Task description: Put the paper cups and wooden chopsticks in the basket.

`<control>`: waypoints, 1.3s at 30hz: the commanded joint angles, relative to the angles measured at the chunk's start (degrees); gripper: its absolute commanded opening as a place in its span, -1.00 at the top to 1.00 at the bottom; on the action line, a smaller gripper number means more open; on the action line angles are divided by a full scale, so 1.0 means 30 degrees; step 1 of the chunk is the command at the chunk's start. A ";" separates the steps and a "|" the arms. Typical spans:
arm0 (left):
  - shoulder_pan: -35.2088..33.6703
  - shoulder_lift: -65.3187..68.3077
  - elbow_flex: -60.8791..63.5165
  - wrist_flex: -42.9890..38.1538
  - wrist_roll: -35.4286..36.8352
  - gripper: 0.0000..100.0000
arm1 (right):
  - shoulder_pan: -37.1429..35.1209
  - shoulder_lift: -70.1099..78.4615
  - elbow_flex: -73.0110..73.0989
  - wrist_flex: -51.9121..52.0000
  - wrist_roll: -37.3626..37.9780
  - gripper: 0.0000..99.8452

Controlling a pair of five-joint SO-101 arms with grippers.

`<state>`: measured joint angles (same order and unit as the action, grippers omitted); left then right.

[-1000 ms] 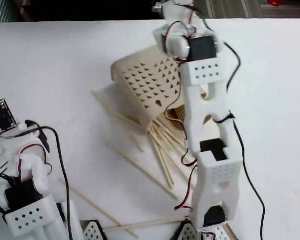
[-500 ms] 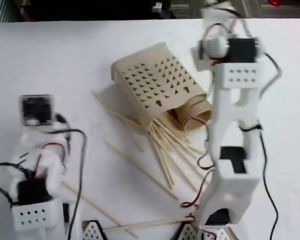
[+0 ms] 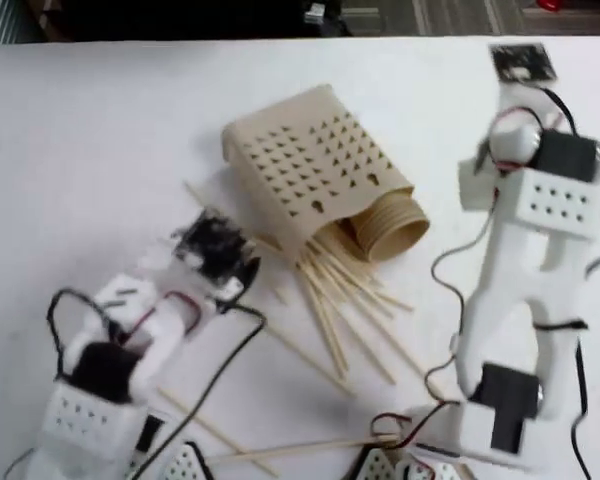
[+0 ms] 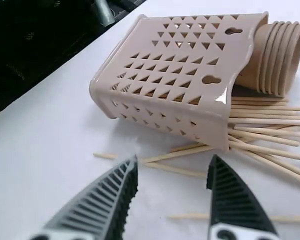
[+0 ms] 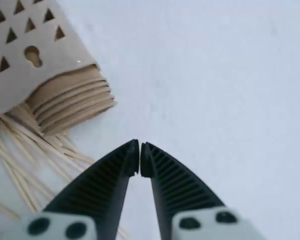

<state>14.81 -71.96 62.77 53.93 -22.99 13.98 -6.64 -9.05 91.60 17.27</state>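
Left gripper (image 4: 173, 167): wide apart, empty.
Right gripper (image 5: 140, 152): pressed together, empty.
Beige perforated plastic basket (image 3: 305, 165): tipped over, centre.
Tan paper cup stack (image 3: 395, 225): half hidden in basket mouth.
Thin wooden chopsticks (image 3: 340, 300): spilled nearer.

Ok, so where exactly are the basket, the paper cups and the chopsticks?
basket (image 3: 300, 160): high view, perforated side wall.
paper cups (image 4: 280, 55): left wrist view, stacked rims.
chopsticks (image 3: 325, 275): high view, bundle spilling at the basket's mouth.
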 commanded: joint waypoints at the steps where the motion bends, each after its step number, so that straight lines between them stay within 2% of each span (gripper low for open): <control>1: 0.1128 0.5289 -0.3751 -0.0322 -0.0205 0.53 | 0.0747 -0.2037 0.3663 -0.2828 -0.0498 0.95; 6: 0.2007 1.1443 -0.6769 -0.0410 -0.0117 0.54 | 0.1509 -0.2916 0.7678 -0.6374 -0.1788 0.95; 11: 0.3062 1.3875 -0.7590 -0.1582 -0.0029 0.54 | 0.2183 -0.2945 0.9670 -0.8366 -0.2168 0.95; 17: 0.3883 1.5458 -0.7619 -0.3868 0.0029 0.54 | 0.2300 -0.2945 1.0256 -0.8835 -0.2168 0.95; 21: 0.3824 1.7626 -0.7766 -0.6037 0.0996 0.54 | 0.2212 -0.2945 1.0432 -0.8835 -0.2168 0.95; 24: 0.3707 1.9209 -0.7824 -0.7707 0.1026 0.63 | 0.2242 -0.2945 1.0462 -0.8835 -0.2168 0.95; 28: 0.3355 1.9766 -0.7736 -0.8791 0.0996 0.79 | 0.2242 -0.2945 1.0520 -0.8806 -0.2139 0.95; 34: 0.2945 1.9766 -0.7678 -0.8850 0.1143 0.96 | 0.2212 -0.2945 1.0755 -0.8864 -0.2051 0.95; 39: 0.2916 1.9766 -0.7766 -0.8850 0.1495 0.95 | 0.2212 -0.2945 1.0755 -0.8864 -0.2051 0.95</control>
<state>25.01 -12.62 41.23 28.53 -20.09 20.57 -12.97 23.47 65.85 11.21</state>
